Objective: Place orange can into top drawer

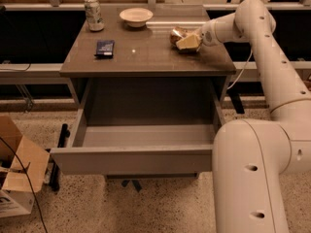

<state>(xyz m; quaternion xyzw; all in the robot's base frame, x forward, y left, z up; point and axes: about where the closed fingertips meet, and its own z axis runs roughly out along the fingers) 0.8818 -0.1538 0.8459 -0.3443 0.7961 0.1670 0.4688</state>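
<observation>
So the orange can (176, 34) is sitting on the counter (146, 59), toward the right rear part, and the end effector (184, 42) is right up against its right side, partly covering it. From this angle I honestly can't tell if it has clamped onto the can or is just parked beside it. The arm reaches in from the right with the wrist low and level. That makes sense to me for a side grab on a short can, not a top-down one.

Below, the top drawer (136, 159) is pulled well out, and I can't see anything inside it. My guess is it's been left open like that so the can can go straight down into it once it's lifted off the counter.

Other stuff up top is well away from the action: a taller silver-green can (93, 14) at the back left, a pale bowl (136, 16) near the back middle, and a dark blue packet (104, 48) on the left. A cardboard box (17, 171) sits on the floor to the left.

As for branding, I can't read any writing on either can or the packet.
</observation>
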